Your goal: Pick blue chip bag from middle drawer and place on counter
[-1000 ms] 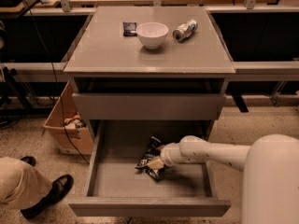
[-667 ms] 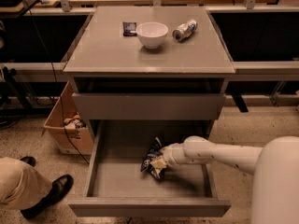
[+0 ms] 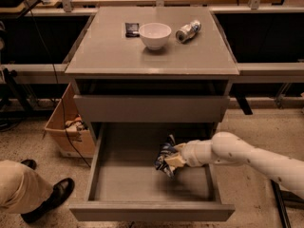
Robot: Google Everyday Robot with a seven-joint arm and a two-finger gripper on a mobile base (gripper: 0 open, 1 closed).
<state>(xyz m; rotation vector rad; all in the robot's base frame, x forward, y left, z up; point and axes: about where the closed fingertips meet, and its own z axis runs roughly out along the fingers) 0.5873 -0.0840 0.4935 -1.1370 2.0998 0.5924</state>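
The blue chip bag [image 3: 164, 154] is in the pulled-out middle drawer [image 3: 151, 211], near its right side, and looks raised off the drawer floor. My gripper [image 3: 173, 161] reaches in from the right on a white arm and is shut on the bag's right edge. The bag hangs upright and crumpled from the gripper. The grey counter [image 3: 118, 51] is the cabinet top above.
On the counter stand a white bowl [image 3: 155, 34], a crushed silver can [image 3: 188, 31] and a small dark packet [image 3: 132, 29]. A shut drawer front [image 3: 152, 108] overhangs the open drawer. A cardboard box [image 3: 70, 133] and a person's leg and shoe [image 3: 45, 199] are at left.
The gripper and the bag have moved a little right and upward inside the drawer; the bag now stands more upright off the drawer floor.
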